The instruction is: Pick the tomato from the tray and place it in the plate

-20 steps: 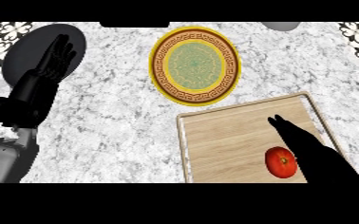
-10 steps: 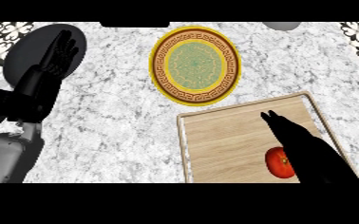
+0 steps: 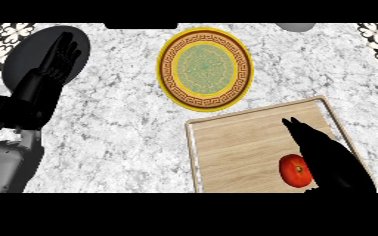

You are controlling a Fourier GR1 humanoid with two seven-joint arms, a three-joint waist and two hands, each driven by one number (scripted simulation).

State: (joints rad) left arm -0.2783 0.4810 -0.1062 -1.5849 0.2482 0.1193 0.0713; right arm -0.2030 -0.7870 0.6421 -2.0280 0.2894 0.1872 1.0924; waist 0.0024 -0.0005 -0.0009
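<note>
On the wooden tray (image 3: 244, 145) at the desk's near right corner, the red tomato (image 3: 294, 171) lies unmoved, just left of the right hand (image 3: 321, 147). That hand, fingers straight, has edged slightly forward over the tray since a second ago and holds nothing. Beyond the tray, the yellow-rimmed plate (image 3: 205, 69) sits unchanged. Near the desk's far left edge, the left hand (image 3: 60, 59) rests open, fingers up.

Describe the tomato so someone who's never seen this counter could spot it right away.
Find the wooden tray at the counter's lower right, below the yellow-rimmed plate. The tomato sits near its lower right, beside the right hand. It is the only red, round thing there.
</note>
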